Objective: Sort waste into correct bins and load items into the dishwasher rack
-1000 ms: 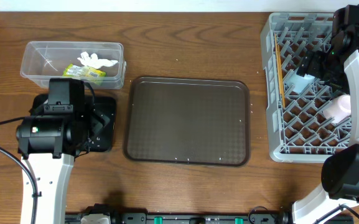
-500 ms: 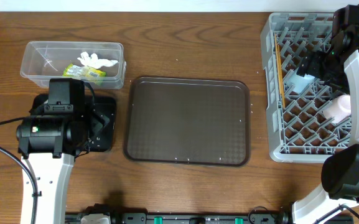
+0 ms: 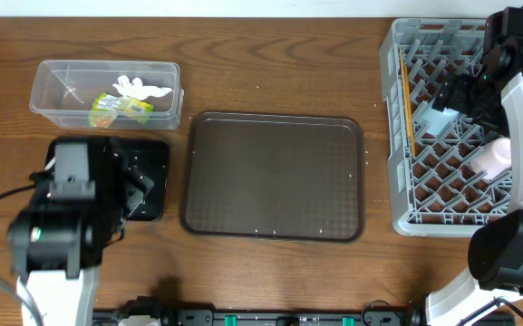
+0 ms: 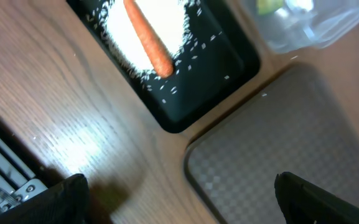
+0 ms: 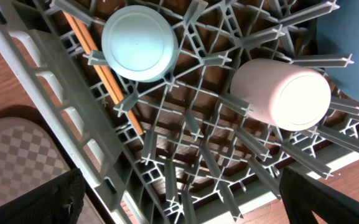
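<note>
We enter the waste first: the orange carrot (image 4: 147, 38) lies on the heap of white rice (image 4: 114, 25) in the black tray (image 4: 229, 62), with loose grains scattered about it. The crumpled tissue (image 3: 140, 88) and the green-and-yellow wrapper (image 3: 121, 107) sit in the clear tub (image 3: 53, 95) just behind that tray. The items rest in the grey dishwasher rack (image 3: 395, 136) at the table's right. These are the chopsticks (image 5: 98, 62) along its near wall, the light-blue cup (image 5: 140, 42) base toward the camera, the whitish cup (image 5: 284, 93) tilted on the pegs, and an edge of the dark-blue plate (image 5: 353, 37). The brown serving tray (image 3: 275, 177) lies between bins and rack. The left gripper (image 4: 176, 190) hangs spread wide and empty above the neighbouring corners of the black tray and the serving tray; the right gripper (image 5: 179, 193) – fingers equally wide, empty – hangs over the cups.
</note>
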`<state>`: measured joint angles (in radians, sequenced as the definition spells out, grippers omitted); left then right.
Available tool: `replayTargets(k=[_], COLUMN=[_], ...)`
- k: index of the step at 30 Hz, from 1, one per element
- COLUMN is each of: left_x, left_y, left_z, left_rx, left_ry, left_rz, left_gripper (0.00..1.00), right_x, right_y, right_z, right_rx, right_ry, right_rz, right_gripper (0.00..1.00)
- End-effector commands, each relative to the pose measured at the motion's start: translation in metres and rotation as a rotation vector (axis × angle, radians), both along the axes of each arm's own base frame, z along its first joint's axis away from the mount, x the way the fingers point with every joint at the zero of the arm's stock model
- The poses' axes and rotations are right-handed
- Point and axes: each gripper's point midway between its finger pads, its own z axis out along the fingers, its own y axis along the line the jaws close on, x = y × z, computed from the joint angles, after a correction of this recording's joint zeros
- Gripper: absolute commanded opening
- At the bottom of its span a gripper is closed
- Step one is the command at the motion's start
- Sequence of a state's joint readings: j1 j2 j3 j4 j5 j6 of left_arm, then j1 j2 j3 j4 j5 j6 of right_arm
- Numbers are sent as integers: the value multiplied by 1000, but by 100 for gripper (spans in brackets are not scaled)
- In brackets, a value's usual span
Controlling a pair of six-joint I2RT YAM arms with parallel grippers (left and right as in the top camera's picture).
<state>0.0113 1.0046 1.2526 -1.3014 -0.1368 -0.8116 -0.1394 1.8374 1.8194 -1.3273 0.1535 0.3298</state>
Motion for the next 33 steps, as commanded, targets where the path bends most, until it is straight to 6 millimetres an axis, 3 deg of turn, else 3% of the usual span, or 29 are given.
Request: replayTargets(k=[1, 14, 24, 33], left_x=[-10, -33, -68, -78], left_y=[1, 1, 0, 2], left_z=[14, 39, 66, 69], left_rx=[3, 4, 6, 14], left_ry=[-74, -228, -429, -463], left_rz=[8, 8, 8, 13], left_gripper=[98, 98, 98, 98], right_x=[-1, -1, -1, -1], right_y=[-2, -2, -2, -2], right_z=[1, 1, 1, 1], right_rx=[-1, 0, -1, 0], right_ry=[-3, -3, -3, -3], right_rz=[-17, -17, -17, -17], right_gripper=[99, 99, 99, 99])
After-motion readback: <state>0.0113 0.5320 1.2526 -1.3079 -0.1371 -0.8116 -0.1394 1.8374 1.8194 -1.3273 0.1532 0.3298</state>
